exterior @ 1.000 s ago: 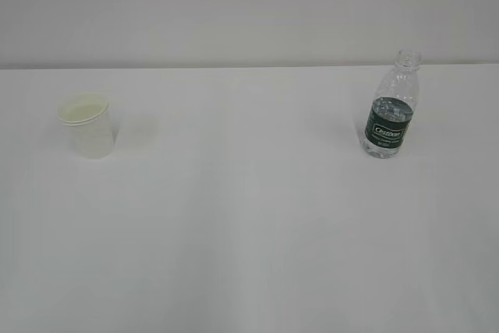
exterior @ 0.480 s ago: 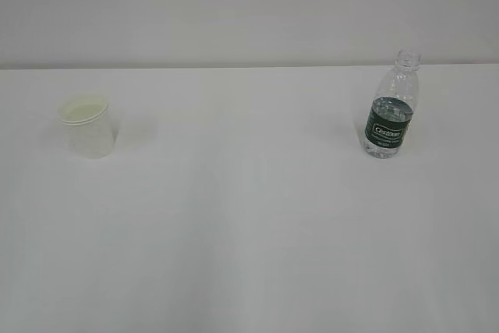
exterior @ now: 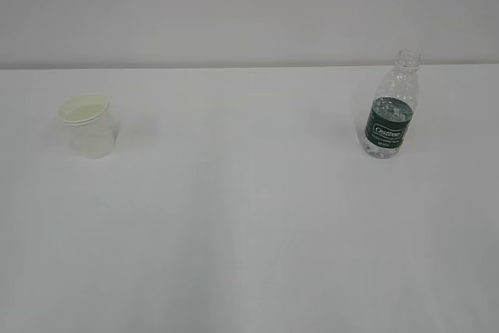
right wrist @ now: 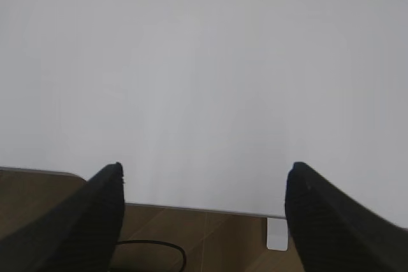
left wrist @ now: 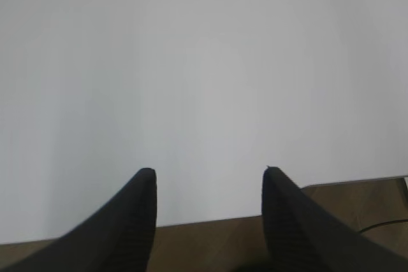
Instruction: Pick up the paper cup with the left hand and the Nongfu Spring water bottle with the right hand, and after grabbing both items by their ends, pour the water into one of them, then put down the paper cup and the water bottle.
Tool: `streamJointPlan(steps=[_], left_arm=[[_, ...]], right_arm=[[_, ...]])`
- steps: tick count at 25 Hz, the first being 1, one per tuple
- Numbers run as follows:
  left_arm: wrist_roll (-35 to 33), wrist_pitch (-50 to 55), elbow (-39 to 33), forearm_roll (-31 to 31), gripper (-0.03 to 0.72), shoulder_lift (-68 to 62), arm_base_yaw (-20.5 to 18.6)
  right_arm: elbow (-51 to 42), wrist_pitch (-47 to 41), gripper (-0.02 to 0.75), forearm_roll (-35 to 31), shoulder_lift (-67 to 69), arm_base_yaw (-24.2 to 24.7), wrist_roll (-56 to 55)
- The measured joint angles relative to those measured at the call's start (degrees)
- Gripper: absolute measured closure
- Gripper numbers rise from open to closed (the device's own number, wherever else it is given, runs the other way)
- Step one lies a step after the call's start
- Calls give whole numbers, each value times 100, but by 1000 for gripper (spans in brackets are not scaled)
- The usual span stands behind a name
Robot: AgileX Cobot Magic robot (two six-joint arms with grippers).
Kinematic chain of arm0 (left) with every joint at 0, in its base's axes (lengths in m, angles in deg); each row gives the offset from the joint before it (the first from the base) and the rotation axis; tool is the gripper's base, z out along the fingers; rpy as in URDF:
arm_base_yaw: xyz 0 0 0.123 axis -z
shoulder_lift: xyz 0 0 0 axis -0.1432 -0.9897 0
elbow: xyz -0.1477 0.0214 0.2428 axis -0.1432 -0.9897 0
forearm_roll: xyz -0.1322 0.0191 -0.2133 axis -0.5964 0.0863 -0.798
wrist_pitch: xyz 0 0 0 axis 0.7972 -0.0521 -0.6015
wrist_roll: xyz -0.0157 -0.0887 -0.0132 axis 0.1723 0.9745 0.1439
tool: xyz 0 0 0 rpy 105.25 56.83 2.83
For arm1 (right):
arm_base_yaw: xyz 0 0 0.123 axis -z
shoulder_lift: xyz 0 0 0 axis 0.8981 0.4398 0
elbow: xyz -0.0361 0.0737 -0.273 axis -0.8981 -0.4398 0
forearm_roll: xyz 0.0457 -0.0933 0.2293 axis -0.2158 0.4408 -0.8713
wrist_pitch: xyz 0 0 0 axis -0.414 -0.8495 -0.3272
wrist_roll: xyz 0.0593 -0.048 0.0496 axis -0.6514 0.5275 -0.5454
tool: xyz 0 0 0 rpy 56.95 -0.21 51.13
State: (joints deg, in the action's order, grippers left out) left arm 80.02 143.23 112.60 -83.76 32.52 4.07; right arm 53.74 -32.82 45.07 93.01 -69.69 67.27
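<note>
A bare test-bench setting — plain white tabletop (exterior: 249, 216), blank pale wall (exterior: 249, 5) at 12 o'clock, wood-look floor (right wrist: 191, 234) below.

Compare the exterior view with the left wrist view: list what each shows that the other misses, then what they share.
Only the exterior view shows the whole paper cup standing upright at the left, and the Nongfu Spring water bottle, uncapped and upright at the right, with water in its lower part. No arm appears there.

Only the left wrist view shows the left tool, its two black fingers apart with nothing between them, hanging over the table's near edge, with brown floor below.

Both show the white table; the wrist view catches just a sliver of the cup at its top edge.
</note>
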Motion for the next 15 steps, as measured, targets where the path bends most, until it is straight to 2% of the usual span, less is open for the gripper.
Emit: streamJointPlan(steps=[15], left_arm=[[-83, 130, -82, -265, 375, 16, 0]], right_arm=[[0, 0, 151, 0, 0, 0, 0]])
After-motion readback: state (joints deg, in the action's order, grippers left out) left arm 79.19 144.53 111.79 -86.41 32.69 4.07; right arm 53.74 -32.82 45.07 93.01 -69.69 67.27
